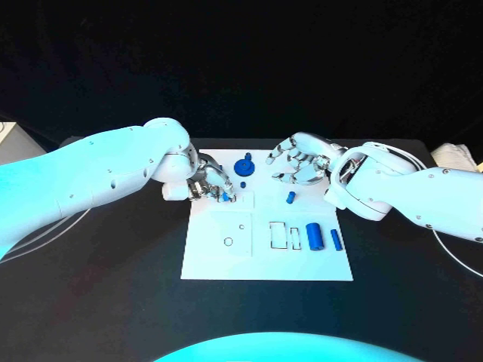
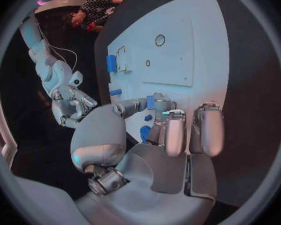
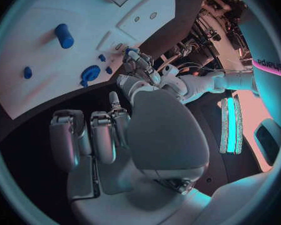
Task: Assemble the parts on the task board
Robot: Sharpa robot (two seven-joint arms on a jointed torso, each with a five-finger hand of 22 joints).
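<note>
Nearest, two blue cylinders [image 1: 315,235] lie side by side on the task board [image 1: 219,264], long axes running away from the robot, well short of both hands. Left hand [image 1: 211,183] pinches a small blue part [image 1: 227,196] at the board's far-left edge. Right hand [image 1: 296,166] hovers empty, fingers loosely curled and apart, a blue peg [image 1: 290,197] just below it.
</note>
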